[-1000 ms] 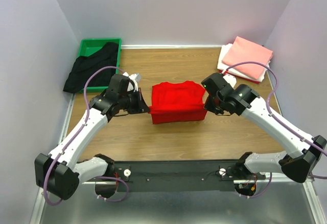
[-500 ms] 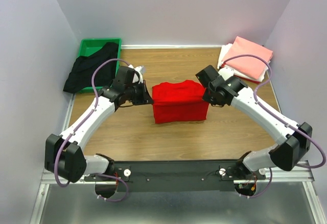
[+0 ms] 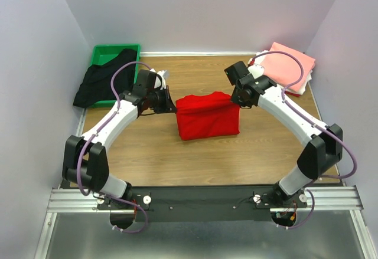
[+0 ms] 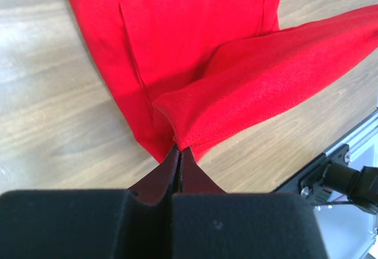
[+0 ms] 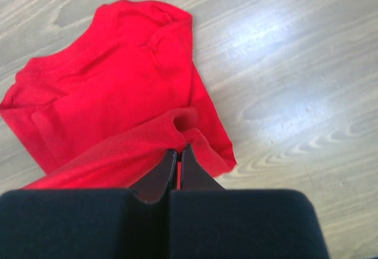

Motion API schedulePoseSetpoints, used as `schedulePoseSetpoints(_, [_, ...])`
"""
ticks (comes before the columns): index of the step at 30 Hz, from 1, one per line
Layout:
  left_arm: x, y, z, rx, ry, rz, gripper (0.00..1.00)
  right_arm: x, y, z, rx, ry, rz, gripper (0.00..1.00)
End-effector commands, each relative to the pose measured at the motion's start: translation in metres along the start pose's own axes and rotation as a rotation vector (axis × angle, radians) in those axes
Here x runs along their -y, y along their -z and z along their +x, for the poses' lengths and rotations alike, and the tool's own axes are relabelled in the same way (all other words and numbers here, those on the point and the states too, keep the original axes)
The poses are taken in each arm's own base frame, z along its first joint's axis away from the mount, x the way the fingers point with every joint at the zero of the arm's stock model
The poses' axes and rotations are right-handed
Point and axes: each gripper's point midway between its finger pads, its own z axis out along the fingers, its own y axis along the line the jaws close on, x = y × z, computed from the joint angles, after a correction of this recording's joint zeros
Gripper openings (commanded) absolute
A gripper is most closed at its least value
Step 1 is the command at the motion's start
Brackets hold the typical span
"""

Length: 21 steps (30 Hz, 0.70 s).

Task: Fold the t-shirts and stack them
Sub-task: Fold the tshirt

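The bright red t-shirt (image 3: 208, 116) lies on the wooden table at the middle, its near edge lifted and stretched between both grippers. My left gripper (image 3: 175, 109) is shut on the shirt's left corner (image 4: 177, 138). My right gripper (image 3: 237, 102) is shut on the shirt's right corner (image 5: 183, 135). The rest of the red shirt lies flat on the wood beneath the lifted fold. The black t-shirt (image 3: 105, 76) hangs crumpled over a green bin. The salmon-pink shirt (image 3: 286, 65) lies folded on the white one (image 3: 261, 64) at the back right.
The green bin (image 3: 112, 53) stands at the back left corner. Purple walls close in the table on three sides. A metal rail (image 3: 201, 197) with the arm bases runs along the near edge.
Both grippers have moved away from me and slightly down with the red shirt's near edge, carrying it over the rest of the shirt. The arms are stretched out farther.
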Motion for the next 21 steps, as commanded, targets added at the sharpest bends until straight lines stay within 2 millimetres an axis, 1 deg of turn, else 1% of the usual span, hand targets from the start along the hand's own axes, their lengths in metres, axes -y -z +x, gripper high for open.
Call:
schedulePoseSetpoints(1, [-0.025, -0.01, -0.01, -0.003, -0.015, -0.049, 0.0, 0.005, -0.017, -0.023, 0.048, 0.031, 0.05, 0.0])
schedulePoseSetpoints(2, [-0.027, -0.012, -0.01, -0.005, -0.013, -0.05, 0.0, 0.004, -0.024, -0.019, 0.034, 0.05, 0.056, 0.0])
schedulePoseSetpoints(5, [-0.035, -0.023, -0.015, -0.007, 0.003, -0.047, 0.0, -0.001, -0.034, -0.023, 0.03, 0.066, 0.05, 0.0])
schedulePoseSetpoints(6, [-0.037, -0.025, -0.015, -0.009, 0.006, -0.049, 0.0, -0.002, -0.042, -0.021, 0.019, 0.076, 0.057, 0.0])
schedulePoseSetpoints(9, [-0.042, -0.038, -0.022, -0.007, 0.013, -0.038, 0.0, -0.007, -0.052, -0.027, 0.022, 0.092, 0.059, 0.0])
schedulePoseSetpoints(10, [-0.043, -0.045, -0.025, -0.015, 0.023, -0.023, 0.0, -0.008, -0.061, -0.027, 0.016, 0.096, 0.067, 0.0])
schedulePoseSetpoints(12, [-0.045, -0.054, -0.026, -0.028, 0.038, -0.01, 0.0, -0.011, -0.068, -0.027, 0.01, 0.11, 0.062, 0.01])
schedulePoseSetpoints(13, [-0.046, -0.062, -0.027, -0.034, 0.044, 0.001, 0.0, -0.012, -0.076, -0.026, 0.005, 0.114, 0.067, 0.01])
schedulePoseSetpoints(15, [-0.048, -0.068, -0.028, -0.037, 0.048, 0.003, 0.0, -0.014, -0.084, -0.026, -0.002, 0.128, 0.062, 0.0])
schedulePoseSetpoints(16, [-0.05, -0.07, -0.029, -0.039, 0.051, -0.002, 0.0, -0.014, -0.088, -0.027, -0.005, 0.13, 0.064, 0.0])
schedulePoseSetpoints(17, [-0.054, -0.075, -0.032, -0.039, 0.051, -0.011, 0.0, -0.013, -0.096, -0.023, -0.022, 0.148, 0.072, 0.0])
schedulePoseSetpoints(19, [-0.059, -0.079, -0.034, -0.044, 0.057, -0.023, 0.0, -0.014, -0.104, -0.023, -0.026, 0.153, 0.074, 0.0])
schedulePoseSetpoints(21, [-0.066, -0.086, -0.035, -0.051, 0.067, -0.033, 0.0, -0.013, -0.117, -0.022, -0.041, 0.167, 0.081, 0.0])
